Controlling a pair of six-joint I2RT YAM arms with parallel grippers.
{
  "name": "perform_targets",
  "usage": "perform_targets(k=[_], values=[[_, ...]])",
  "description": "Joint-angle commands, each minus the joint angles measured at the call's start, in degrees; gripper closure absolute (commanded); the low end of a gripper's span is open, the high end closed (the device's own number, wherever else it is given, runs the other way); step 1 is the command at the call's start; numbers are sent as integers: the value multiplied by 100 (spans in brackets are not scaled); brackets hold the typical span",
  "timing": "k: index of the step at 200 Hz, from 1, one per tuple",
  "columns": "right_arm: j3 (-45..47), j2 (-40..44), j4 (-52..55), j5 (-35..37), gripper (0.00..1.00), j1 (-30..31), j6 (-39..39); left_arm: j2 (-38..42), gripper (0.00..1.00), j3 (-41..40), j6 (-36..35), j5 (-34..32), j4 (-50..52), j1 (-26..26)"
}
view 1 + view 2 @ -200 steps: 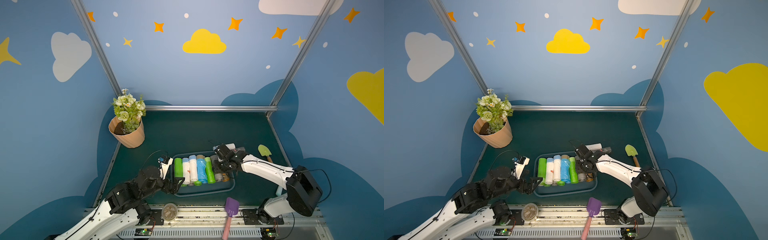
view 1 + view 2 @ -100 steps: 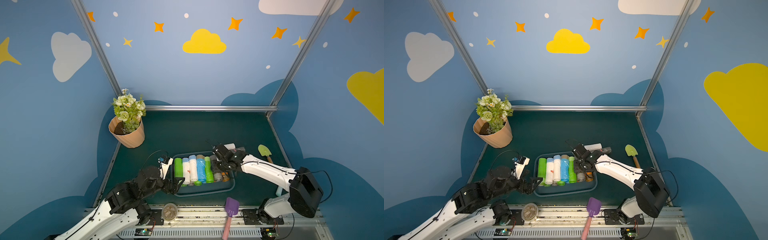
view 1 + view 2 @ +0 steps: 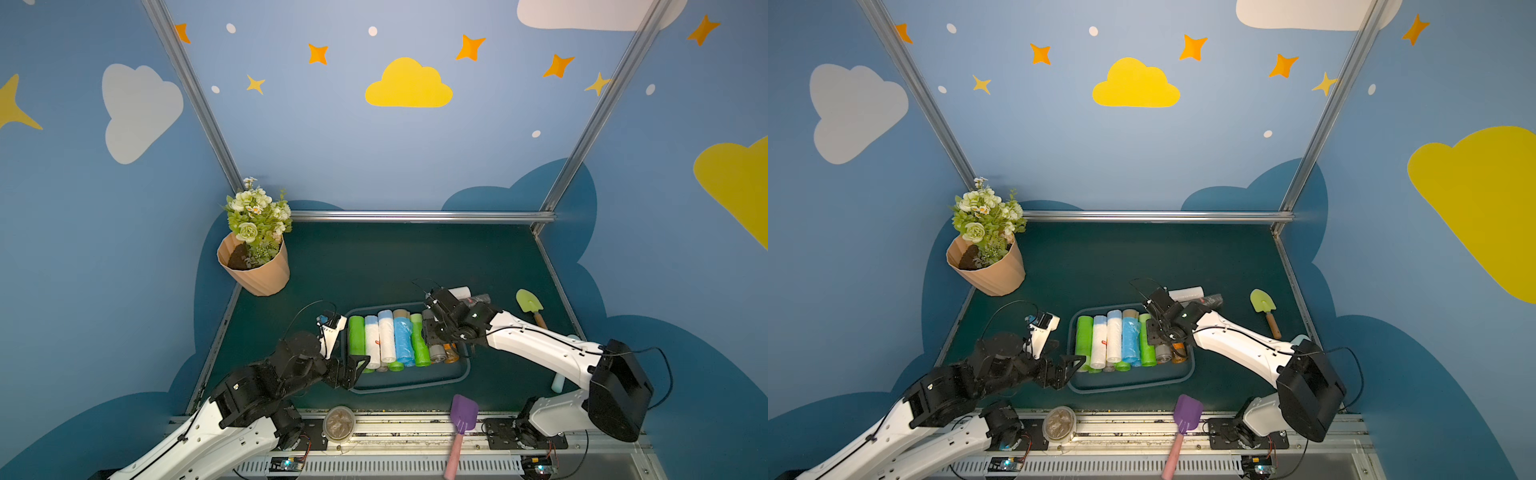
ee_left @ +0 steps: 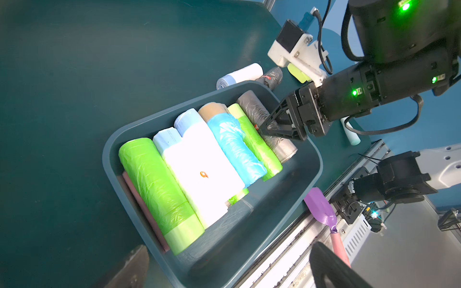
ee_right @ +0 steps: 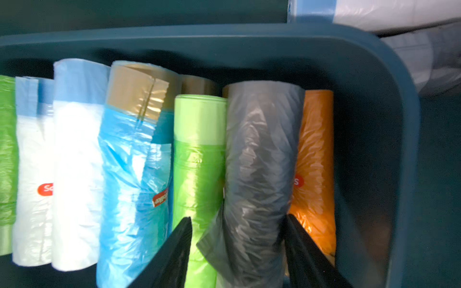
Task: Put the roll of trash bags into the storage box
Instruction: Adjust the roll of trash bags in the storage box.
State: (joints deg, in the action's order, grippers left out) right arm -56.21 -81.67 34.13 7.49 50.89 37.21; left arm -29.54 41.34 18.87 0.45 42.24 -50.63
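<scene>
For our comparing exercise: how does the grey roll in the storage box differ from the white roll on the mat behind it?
The grey roll lies inside the storage box, beside an orange roll; the white roll lies outside it on the mat. The right gripper straddles the grey roll; none is at the white roll. Both lie on their sides.

Grey roll (image 5: pixel 259 159) in storage box (image 5: pixel 199 31), within the parted tool (image 5: pixel 238 219)

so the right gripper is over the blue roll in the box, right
No, not blue: the right gripper is over the grey roll in the box, its jaws either side of it. The right wrist view shows this.
</scene>
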Motion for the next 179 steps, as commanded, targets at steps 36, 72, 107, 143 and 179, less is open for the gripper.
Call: perform_targets(k=[36,72,107,143,179], values=[[-322,-468,223,224,44,96,-3,-26,0,-12,-66,34,-75,18],[-382,-656,397,415,46,123,23,-23,0,-14,-68,52,-74,22],[-449,-813,482,456,46,134,18,-13,0,-12,-68,61,-75,24],[-525,-848,633,526,57,137,58,-8,0,-12,-76,72,-75,19],[-488,-478,598,513,63,146,75,-9,0,-12,-76,69,-75,19]])
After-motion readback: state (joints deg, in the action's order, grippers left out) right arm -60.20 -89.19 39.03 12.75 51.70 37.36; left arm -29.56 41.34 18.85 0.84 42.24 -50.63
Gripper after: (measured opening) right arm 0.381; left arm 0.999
